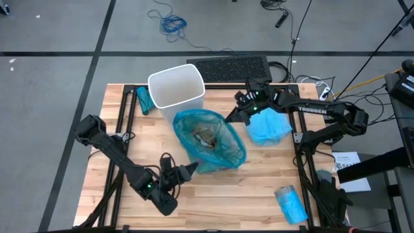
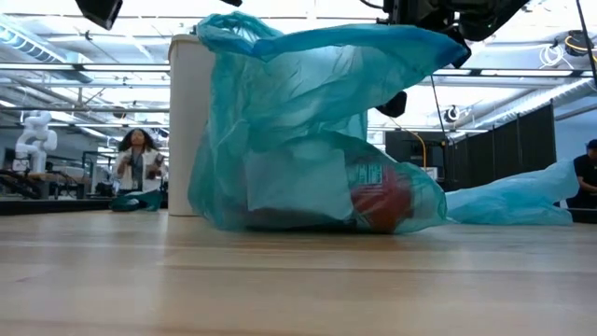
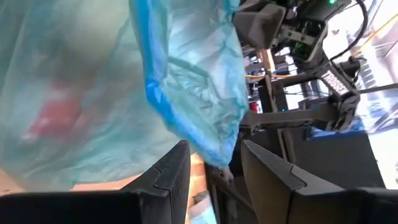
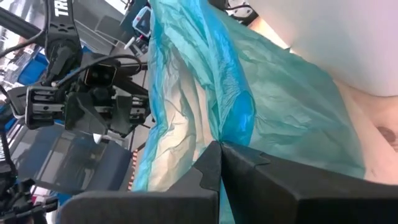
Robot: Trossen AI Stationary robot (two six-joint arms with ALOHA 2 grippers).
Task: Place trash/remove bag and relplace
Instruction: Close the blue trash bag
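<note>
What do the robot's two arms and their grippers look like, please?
Both arms are dark, jointed, with black cables along them. The right arm bears white TROSSEN lettering and a green light near its wrist. The left gripper has blocky, angular black jaws; the right gripper matches.

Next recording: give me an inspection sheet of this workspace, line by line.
Surface: wooden table, bare wood at the near side.
Job's things: filled blue bag sits out of the white bin, trash inside it; the bin stands unlined.
Clutter: loose blue bag on the right, folded bags at the right edge, teal roll by the bin.
Grippers: left pincer open at the filled bag's near edge; right pincer shut on its rim.
Cables: blue coil on the floor.
Surroundings: a person beyond the table.
</note>
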